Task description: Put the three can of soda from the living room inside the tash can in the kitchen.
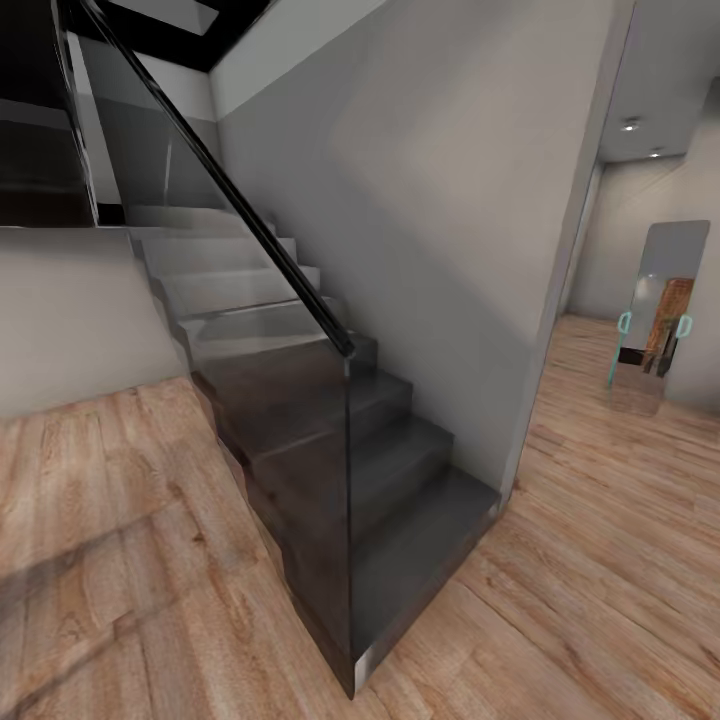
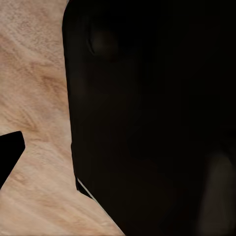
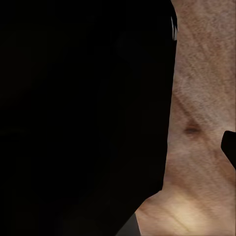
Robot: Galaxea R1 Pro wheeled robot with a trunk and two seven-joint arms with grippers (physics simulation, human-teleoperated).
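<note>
The light wood plank floor (image 1: pixel 120 560) spreads across the lower part of the head view, running past both sides of a staircase and on down a corridor. A tall pale grey wall (image 1: pixel 430 200) rises alongside the staircase (image 1: pixel 340 440), whose lower treads are dark and upper treads pale. A clear glass balustrade (image 1: pixel 290 420) closes the near side of the stairs, topped by a slanting black handrail (image 1: pixel 230 190). Down the corridor stands a tall rounded mirror (image 1: pixel 665 300), and teal handle-like shapes (image 1: pixel 622 345) show against it.

In the left wrist view a large black body (image 2: pixel 152 123) sits close before the camera, with plank floor (image 2: pixel 34 98) beyond it and a small dark tip (image 2: pixel 10 152) at the frame edge. In the right wrist view another black mass (image 3: pixel 83 113) does the same, with floor (image 3: pixel 201 128) beside it and a small dark tip (image 3: pixel 230 147) at the edge. Whether either pincer is wide or narrow cannot be told. No soda can or trash can can be made out around either pincer.
</note>
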